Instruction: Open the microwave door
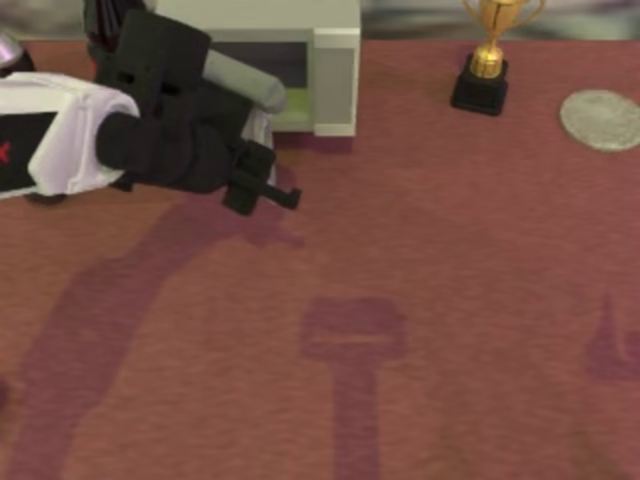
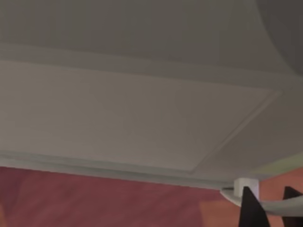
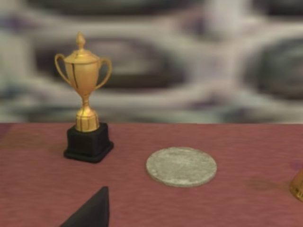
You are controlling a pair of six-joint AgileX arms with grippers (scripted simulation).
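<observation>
The microwave (image 1: 300, 60) stands at the table's far edge, left of the gold trophy (image 1: 487, 55). Its door (image 1: 245, 80) is swung outward, apparently gripped by the left gripper (image 1: 262, 185) just before it.

We see the light-grey microwave (image 1: 335, 70) at eleven o'clock on the table, its door (image 1: 245, 80) swung partly open toward seven o'clock, exposing a green inner floor.
</observation>
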